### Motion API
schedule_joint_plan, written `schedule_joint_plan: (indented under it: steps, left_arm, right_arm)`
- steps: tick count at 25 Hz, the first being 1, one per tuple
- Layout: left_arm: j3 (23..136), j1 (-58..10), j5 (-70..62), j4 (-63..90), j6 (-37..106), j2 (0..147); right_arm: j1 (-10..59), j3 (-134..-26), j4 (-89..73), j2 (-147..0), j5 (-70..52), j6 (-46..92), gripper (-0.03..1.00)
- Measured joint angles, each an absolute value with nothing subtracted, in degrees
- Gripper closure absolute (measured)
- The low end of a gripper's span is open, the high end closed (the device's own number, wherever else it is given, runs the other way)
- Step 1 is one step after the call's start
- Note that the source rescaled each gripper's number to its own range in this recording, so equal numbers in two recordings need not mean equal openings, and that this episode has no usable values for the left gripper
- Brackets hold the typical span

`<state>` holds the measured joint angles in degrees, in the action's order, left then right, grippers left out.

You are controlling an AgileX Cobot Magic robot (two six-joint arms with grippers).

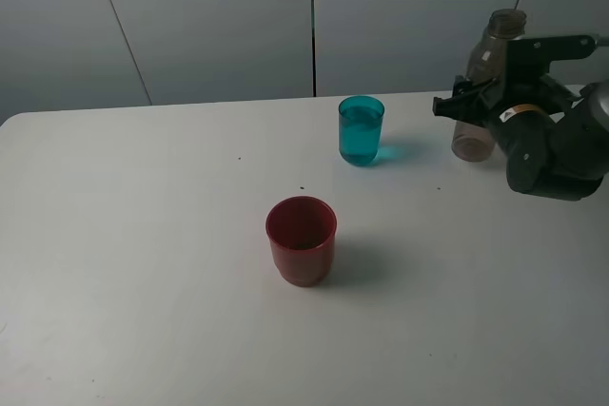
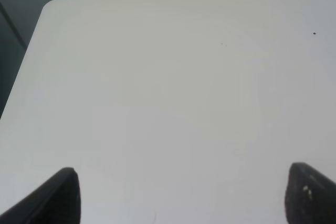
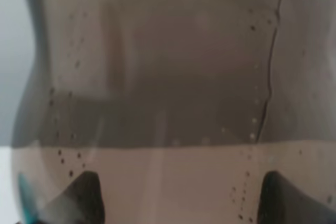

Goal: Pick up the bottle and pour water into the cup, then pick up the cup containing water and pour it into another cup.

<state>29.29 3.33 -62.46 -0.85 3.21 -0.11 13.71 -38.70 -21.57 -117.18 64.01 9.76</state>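
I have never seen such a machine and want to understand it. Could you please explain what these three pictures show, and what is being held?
This is a robot with two arms, each ending in a two-fingered hand. One picture comes from a high camera over the white table; the other two from cameras on the wrists. On the table stand a small translucent teal plastic cup, apparently holding water, and a short, wide dark red plastic cup. The right hand is closed on a tall smoky grey-brown plastic bottle. The left hand is open and empty.
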Motion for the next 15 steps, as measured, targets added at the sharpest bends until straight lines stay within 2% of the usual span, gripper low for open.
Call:
schedule_joint_plan:
  steps: [15]
  left_arm:
    - [29.3, 3.3, -62.5, -0.8, 3.2, -0.1]
  right_arm:
    - [13.7, -38.7, -20.2, -121.4, 66.8, 3.8, 0.95]
